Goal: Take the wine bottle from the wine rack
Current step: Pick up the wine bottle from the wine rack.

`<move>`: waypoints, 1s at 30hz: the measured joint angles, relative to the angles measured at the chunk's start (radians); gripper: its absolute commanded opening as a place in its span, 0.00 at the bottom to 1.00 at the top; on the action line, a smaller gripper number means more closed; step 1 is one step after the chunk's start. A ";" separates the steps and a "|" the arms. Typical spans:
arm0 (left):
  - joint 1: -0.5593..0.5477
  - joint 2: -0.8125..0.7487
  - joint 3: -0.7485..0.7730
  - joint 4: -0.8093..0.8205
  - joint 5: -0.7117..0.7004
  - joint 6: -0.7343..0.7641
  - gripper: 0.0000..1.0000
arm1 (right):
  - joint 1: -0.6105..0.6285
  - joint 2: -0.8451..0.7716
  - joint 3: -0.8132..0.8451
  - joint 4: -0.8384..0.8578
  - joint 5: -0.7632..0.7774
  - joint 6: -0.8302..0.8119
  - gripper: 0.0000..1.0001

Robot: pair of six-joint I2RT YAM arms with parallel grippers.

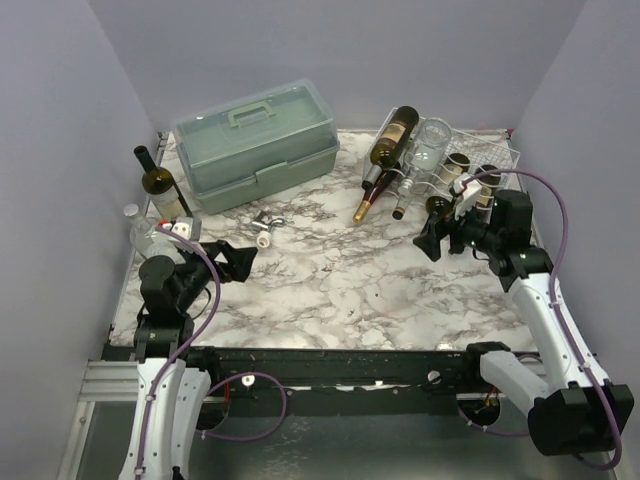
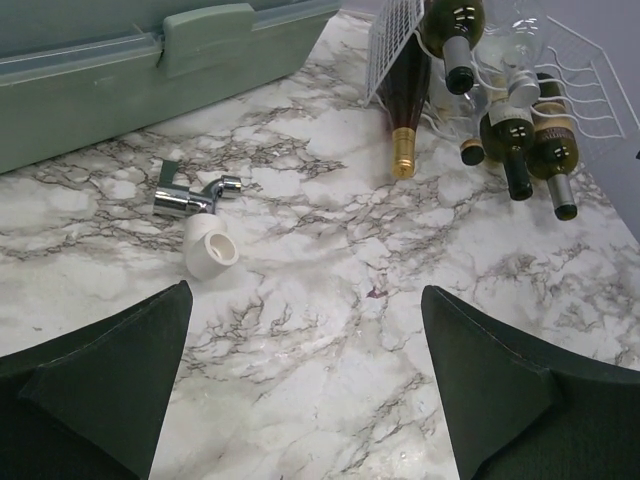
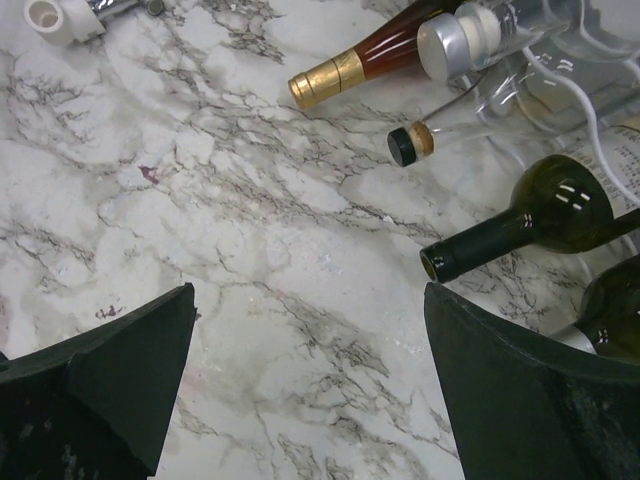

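The white wire wine rack stands at the back right and holds several bottles lying necks toward me. A brown bottle with a gold foil neck slopes down to the table. A dark green bottle and a clear bottle lie higher. My right gripper is open and empty, just in front of the rack. In the right wrist view its fingers hang over bare marble, with an open dark green bottle neck just past the right finger. My left gripper is open and empty at the left.
A grey-green toolbox sits at the back left. An upright dark bottle and a small clear bottle stand by the left edge. A chrome fitting and a white pipe piece lie mid-table.
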 measured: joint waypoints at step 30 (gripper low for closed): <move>-0.052 -0.033 -0.008 0.003 -0.076 0.032 0.99 | 0.272 0.533 0.541 0.003 0.605 0.408 1.00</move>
